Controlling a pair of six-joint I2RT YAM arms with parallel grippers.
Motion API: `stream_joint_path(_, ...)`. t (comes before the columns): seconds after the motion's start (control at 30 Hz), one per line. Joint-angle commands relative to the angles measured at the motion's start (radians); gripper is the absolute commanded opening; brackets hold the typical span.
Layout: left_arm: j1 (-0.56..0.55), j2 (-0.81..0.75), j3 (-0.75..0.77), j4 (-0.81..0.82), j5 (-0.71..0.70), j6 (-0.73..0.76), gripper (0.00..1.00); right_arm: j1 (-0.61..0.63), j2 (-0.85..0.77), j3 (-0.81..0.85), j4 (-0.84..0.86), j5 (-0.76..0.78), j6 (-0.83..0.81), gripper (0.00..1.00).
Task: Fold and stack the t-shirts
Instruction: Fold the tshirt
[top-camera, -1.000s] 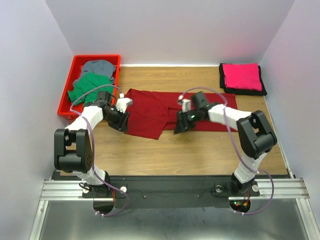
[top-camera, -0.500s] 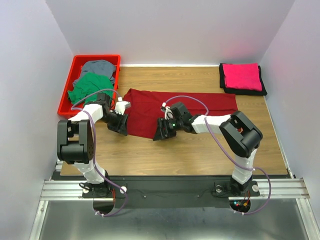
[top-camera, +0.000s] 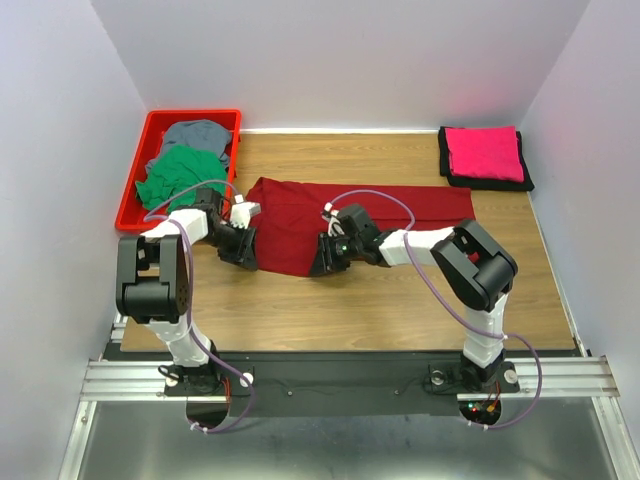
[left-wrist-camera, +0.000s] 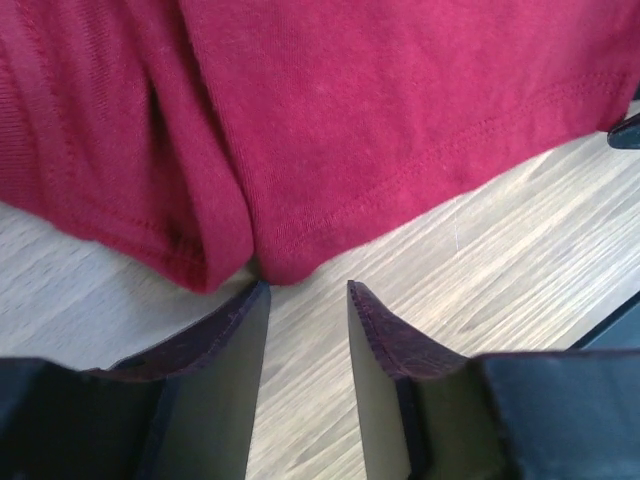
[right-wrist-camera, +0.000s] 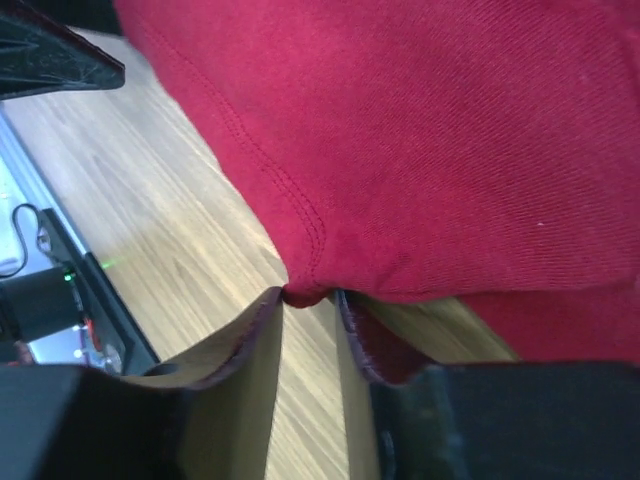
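Both arms reach low over the table (top-camera: 350, 300). The left gripper (top-camera: 240, 247) stands parted above bare wood, just short of the near hem of the dark red shirt (top-camera: 300, 212), and the right gripper (top-camera: 325, 258) is narrow with a hem corner at its tips, held or not I cannot tell. Beyond, a green shirt (top-camera: 180, 170) and a grey shirt (top-camera: 197, 132) fill the red tray (top-camera: 128, 195), and a pink shirt (top-camera: 485, 152) lies on a black shirt (top-camera: 443, 160) by the pale walls (top-camera: 350, 60).

A tray (top-camera: 192, 113) sits at the surface's (top-camera: 400, 300) far-left corner; in it a back shirt (top-camera: 197, 133) lies behind a front shirt (top-camera: 180, 172). At the far-right corner a top shirt (top-camera: 485, 152) lies on a bottom shirt (top-camera: 443, 158). A spread shirt (top-camera: 300, 215) stretches left to right across the middle. The left fingers (left-wrist-camera: 220, 370) are just before its near-left corner. The right fingers (right-wrist-camera: 240, 370) touch its near edge, further right.
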Motion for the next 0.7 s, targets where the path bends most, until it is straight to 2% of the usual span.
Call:
stream_joint_path(0.0,-0.003,0.018,-0.007,0.007,0.022,-0.031,0.46,0.009,0.015,-0.01,-0.006,0.044,-0.016,0.28)
stream_joint_path(0.1,-0.004,0.021,-0.007,0.009,0.019,-0.036,0.36,0.009,0.003,-0.003,-0.006,0.033,-0.025,0.19)
stream_joint_path(0.13,-0.004,0.026,-0.007,0.01,0.014,-0.038,0.26,0.009,0.002,-0.002,-0.008,0.032,-0.027,0.18)
stream_joint_path(0.23,-0.004,0.023,-0.006,0.009,0.02,-0.039,0.16,0.009,-0.014,0.012,-0.013,0.022,-0.033,0.08)
stream_joint_path(0.27,-0.004,0.009,-0.004,0.009,0.028,-0.036,0.08,0.009,-0.018,0.018,-0.019,0.021,-0.036,0.06)
stream_joint_path(0.3,-0.004,-0.002,-0.003,0.007,0.034,-0.035,0.04,0.007,-0.023,0.032,-0.02,0.019,-0.042,0.01)
stream_joint_path(0.33,-0.003,-0.028,0.003,0.004,0.042,-0.035,0.0,0.007,-0.035,0.039,-0.031,0.019,-0.045,0.01)
stream_joint_path(0.67,-0.004,-0.099,0.154,-0.082,0.099,-0.036,0.0,-0.02,-0.149,0.107,-0.068,0.045,-0.111,0.01)
